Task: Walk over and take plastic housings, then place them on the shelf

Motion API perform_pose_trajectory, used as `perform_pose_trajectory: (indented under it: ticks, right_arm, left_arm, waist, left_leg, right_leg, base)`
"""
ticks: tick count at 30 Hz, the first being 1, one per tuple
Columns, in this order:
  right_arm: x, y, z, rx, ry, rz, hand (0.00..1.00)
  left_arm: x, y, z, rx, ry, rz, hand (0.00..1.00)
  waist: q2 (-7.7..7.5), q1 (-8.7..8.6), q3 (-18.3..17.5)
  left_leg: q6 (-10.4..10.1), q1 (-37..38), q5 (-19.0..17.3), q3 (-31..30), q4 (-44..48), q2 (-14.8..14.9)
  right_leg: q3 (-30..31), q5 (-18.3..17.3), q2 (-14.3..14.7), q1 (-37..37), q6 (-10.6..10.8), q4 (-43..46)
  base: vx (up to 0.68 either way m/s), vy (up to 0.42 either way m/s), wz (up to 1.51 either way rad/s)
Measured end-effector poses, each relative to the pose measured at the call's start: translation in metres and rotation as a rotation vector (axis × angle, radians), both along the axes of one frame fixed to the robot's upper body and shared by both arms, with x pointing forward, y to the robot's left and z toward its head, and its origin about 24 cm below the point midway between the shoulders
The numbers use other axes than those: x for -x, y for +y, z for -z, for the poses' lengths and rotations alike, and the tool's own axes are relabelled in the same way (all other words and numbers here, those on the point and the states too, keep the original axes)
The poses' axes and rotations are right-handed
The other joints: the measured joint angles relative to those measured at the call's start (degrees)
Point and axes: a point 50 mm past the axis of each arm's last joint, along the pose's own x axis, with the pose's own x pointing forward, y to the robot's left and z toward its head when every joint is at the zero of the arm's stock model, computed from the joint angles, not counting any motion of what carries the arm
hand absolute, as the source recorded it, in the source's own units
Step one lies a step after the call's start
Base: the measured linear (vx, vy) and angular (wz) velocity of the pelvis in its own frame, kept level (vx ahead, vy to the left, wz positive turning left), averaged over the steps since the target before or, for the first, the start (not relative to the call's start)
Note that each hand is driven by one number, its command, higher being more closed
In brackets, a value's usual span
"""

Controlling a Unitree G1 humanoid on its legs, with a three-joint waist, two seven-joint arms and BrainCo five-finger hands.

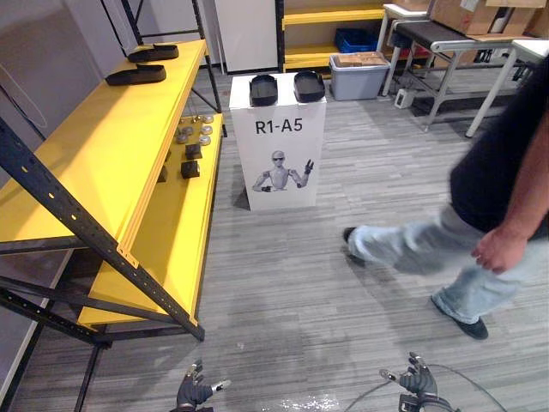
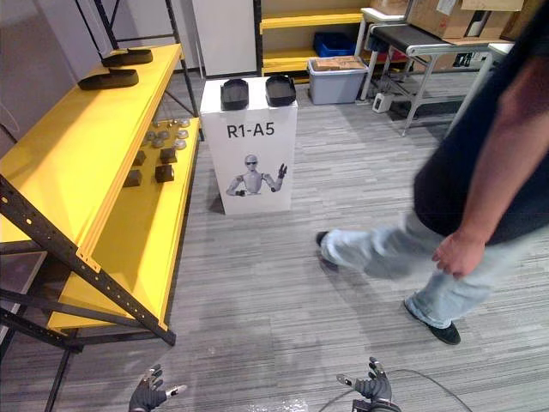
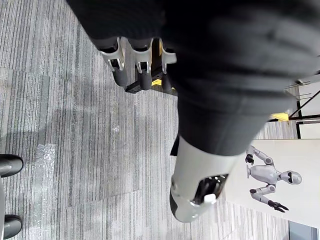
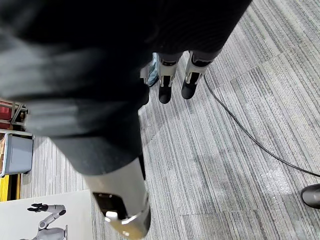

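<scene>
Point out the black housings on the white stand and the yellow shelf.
Left housing (image 1: 263,88), left eye view, top.
Right housing (image 1: 309,86), left eye view, top.
Yellow shelf (image 1: 94,146), left eye view, bare part of the board.

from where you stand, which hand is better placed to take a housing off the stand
Probably left: the left hand is nearer the white stand and yellow shelf; a person crosses before the right hand.

Grey striped plank floor (image 1: 283,292), yellow shelf (image 1: 94,163) on dark steel frame at left, white pedestal (image 1: 277,154) mid-room, grey bin (image 1: 358,79) by far yellow racking (image 1: 330,15), metal-legged tables (image 1: 422,34) at right, grey wall (image 1: 34,51) behind.
</scene>
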Motion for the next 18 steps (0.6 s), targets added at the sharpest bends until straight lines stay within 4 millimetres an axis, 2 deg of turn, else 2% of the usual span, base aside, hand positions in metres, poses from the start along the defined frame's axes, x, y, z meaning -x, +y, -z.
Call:
perform_pose_trajectory:
  ticks: [18]
  right_arm:
    - [-0.0006,0.0000,-0.0002,-0.012,-0.008,0.015,0.00]
  left_arm:
    - [-0.0014,0.0005,-0.0010,0.005,-0.010,-0.016,0.00]
  waist:
    - [-0.20,0.10,0.01]
  left_leg:
    - [0.02,-0.24,0.02,0.47,-0.74,-0.06]
  right_leg:
    - [0.32,0.48,-0.01,-0.35,0.53,-0.82]
  base:
    - [0.00,0.001,0.00]
